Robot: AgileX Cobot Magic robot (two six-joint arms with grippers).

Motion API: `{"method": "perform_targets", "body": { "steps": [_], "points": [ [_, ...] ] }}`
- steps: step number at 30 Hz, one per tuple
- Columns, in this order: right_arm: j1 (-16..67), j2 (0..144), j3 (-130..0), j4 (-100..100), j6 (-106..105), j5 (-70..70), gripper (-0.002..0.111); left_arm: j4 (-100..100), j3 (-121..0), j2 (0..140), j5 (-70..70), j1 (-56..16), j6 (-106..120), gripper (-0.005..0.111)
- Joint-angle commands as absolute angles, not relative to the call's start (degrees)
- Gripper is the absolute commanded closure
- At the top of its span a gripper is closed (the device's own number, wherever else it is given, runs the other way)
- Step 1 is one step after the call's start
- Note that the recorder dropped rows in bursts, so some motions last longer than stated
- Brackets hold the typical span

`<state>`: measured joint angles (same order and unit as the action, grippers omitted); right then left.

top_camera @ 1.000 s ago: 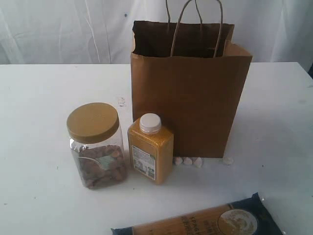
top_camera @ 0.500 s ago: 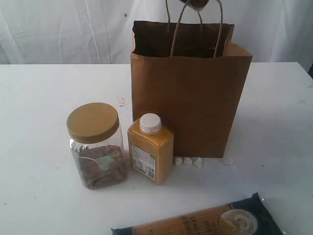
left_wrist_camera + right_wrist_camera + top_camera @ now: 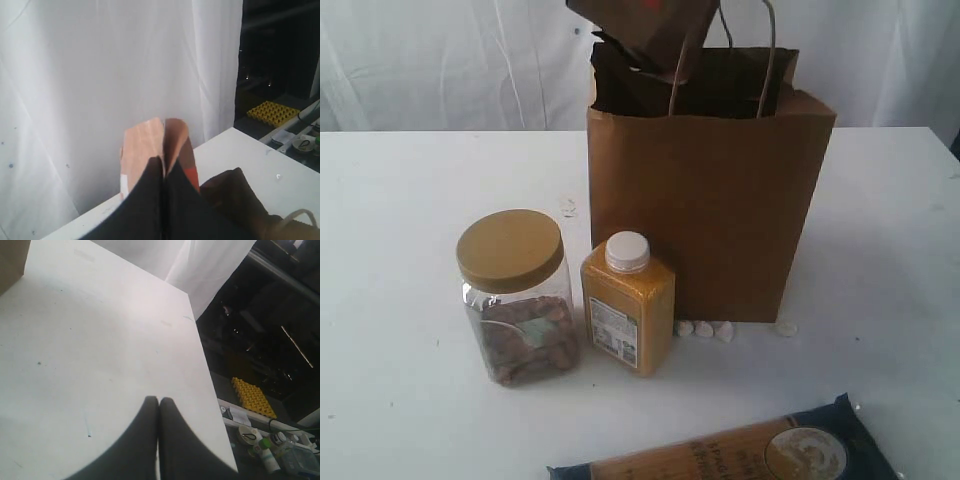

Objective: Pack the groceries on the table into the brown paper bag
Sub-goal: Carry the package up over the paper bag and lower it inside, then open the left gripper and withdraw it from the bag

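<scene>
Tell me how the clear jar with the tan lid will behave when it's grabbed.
The clear jar looks like rigid plastic, so it probably won't flex much. Its smooth walls may be slippery. Brown pieces fill only its lower half, so it likely sits stable and resists tipping.

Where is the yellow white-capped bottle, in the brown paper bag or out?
Out. The yellow white-capped bottle stands upright on the white tabletop in front of the brown paper bag.
</scene>
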<state>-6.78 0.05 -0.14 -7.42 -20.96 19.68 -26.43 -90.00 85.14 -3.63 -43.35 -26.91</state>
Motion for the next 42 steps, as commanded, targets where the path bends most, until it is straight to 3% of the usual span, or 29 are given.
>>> {"method": "perform_targets", "body": {
  "steps": [1,9,42],
  "points": [
    [-6.86,0.0,0.0,-7.34,-20.57,19.24,0.108,-26.35,-90.6,84.02,-3.19,-45.64,-27.16,0.107],
    [-6.86,0.0,0.0,-7.34,-20.57,19.24,0.108,-26.48,-90.6,84.12,-12.11,-46.57,-25.19,0.107],
    [-6.86,0.0,0.0,-7.34,-20.57,19.24,0.108,-26.75,-90.6,88.72,-11.47,-46.57,-16.61,0.107]
  ]
}}
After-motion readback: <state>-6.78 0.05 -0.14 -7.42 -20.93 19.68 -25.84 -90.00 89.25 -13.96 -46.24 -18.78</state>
